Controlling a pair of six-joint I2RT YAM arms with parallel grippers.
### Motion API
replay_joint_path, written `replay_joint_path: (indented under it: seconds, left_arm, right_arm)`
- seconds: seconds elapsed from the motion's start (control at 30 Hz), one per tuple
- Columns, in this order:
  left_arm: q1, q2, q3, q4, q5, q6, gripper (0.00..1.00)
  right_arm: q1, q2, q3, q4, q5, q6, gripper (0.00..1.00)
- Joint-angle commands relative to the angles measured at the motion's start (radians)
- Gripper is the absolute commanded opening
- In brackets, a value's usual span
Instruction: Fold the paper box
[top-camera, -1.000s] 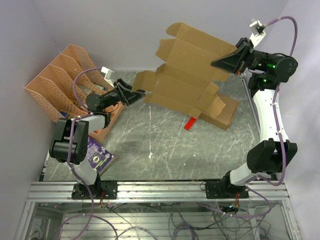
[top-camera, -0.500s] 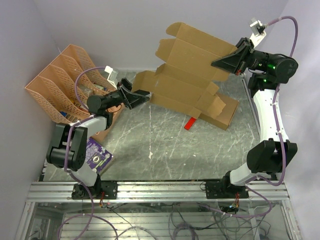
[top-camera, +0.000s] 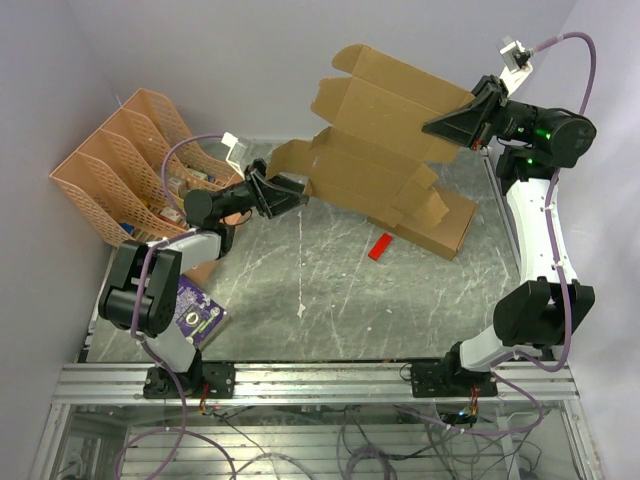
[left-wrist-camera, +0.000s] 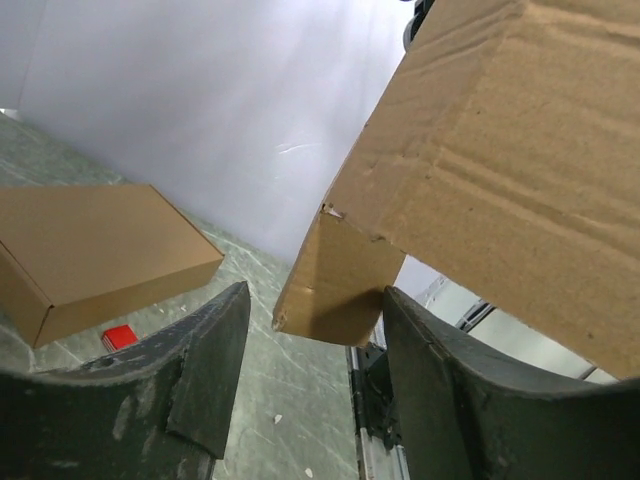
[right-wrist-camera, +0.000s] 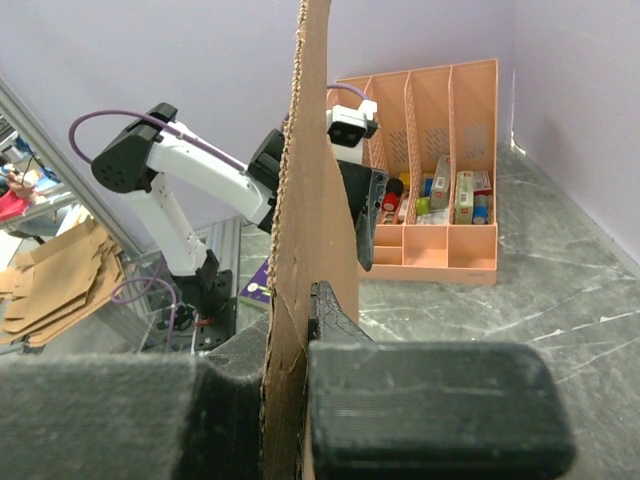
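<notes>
Pinching: right gripper (top-camera: 432, 128), jaws pressed on the paper box (top-camera: 385, 130), a flat sheet that hung aloft.
Left gripper (top-camera: 290, 190): jaws stood spread around 1 end flap.
Table (top-camera: 300, 290): was grey, marbled, below the sheet.
Walls (top-camera: 220, 60): were pale lilac.

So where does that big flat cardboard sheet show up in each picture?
Top view: paper box sheet, raised, upper centre.
Left wrist: upper right, a flap between the open left gripper.
Right wrist: edge-on at centre, clamped by the right gripper.
Shared landmark: the grey marbled table.
</notes>
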Motion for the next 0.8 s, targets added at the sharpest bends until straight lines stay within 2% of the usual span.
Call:
replay_joint_path:
  seconds: [0.0, 0.07, 0.23, 0.53, 0.77]
  left_arm:
    - [-0.009, 0.037, 0.043, 0.254, -0.017, -0.024, 0.59]
    - [-0.012, 0.048, 0.052, 0.254, -0.018, -0.033, 0.54]
    - [-0.015, 0.045, 0.062, 0.254, -0.025, -0.037, 0.49]
    - [-0.006, 0.054, 0.034, 0.251, -0.036, 0.001, 0.56]
    - [0.005, 0.071, 0.03, 0.254, -0.042, 0.042, 0.66]
  right_arm:
    - [0.001, -0.027, -0.007, 0.03, 0.024, 0.01, 0.0]
    - [0.002, -0.028, -0.011, 0.029, 0.025, 0.008, 0.0]
    - [0.004, -0.03, -0.02, 0.025, 0.022, 0.003, 0.0]
    - [0.005, -0.026, -0.006, 0.033, 0.019, 0.014, 0.0]
    - [0.005, -0.032, -0.009, 0.05, 0.02, 0.037, 0.0]
